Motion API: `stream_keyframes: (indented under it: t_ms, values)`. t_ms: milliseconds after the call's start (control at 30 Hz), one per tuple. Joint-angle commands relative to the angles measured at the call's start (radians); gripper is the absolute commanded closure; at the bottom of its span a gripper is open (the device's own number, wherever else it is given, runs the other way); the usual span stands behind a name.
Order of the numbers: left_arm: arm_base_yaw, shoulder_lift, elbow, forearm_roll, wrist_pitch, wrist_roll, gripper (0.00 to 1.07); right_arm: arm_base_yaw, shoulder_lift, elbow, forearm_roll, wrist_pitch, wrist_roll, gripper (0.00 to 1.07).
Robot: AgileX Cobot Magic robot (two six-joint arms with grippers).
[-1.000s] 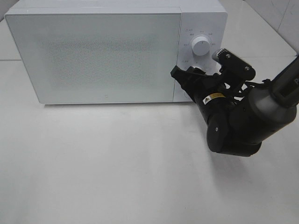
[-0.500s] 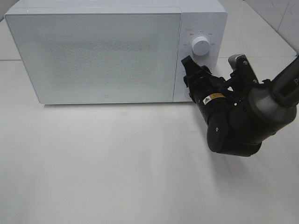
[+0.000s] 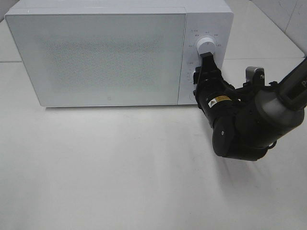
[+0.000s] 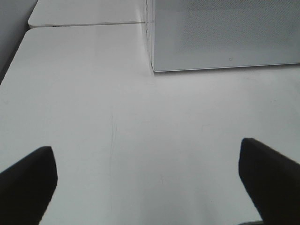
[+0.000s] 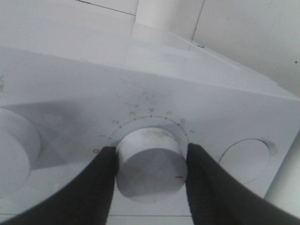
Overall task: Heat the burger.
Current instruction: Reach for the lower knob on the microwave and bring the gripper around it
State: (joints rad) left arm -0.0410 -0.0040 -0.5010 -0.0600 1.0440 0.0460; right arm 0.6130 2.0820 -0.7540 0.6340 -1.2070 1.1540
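The burger is out of view. A white microwave [image 3: 105,57] stands at the back of the table with its frosted door closed. My right gripper [image 3: 201,71] reaches onto the control panel at the microwave's right end. In the right wrist view its black fingers [image 5: 101,180] press both sides of a white numbered dial [image 5: 150,157], so my right gripper [image 5: 150,168] is shut on that dial. Over the bare table to the left of the microwave [image 4: 225,33], my left gripper [image 4: 149,180] hangs open and holds nothing.
A second white knob [image 3: 206,46] sits on the panel just above the held dial, and a round button recess [image 5: 247,159] lies on the dial's other side. The white table [image 3: 120,167] stretches in front of the microwave.
The right gripper has rolled in place at the control panel, and its fingers now clasp the lower dial. The left arm has not moved.
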Motion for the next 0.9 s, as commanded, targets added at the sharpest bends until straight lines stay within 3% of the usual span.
stream_keyframes:
  t_ms: [33,900]
  values:
    - [0.002,-0.022,0.004,0.004,-0.005,-0.008,0.03,0.015,-0.007,-0.016,-0.125,-0.046,0.058,1.05]
    - [0.002,-0.022,0.004,0.004,-0.005,-0.008,0.03,0.016,-0.007,-0.016,-0.048,-0.036,0.432,1.03]
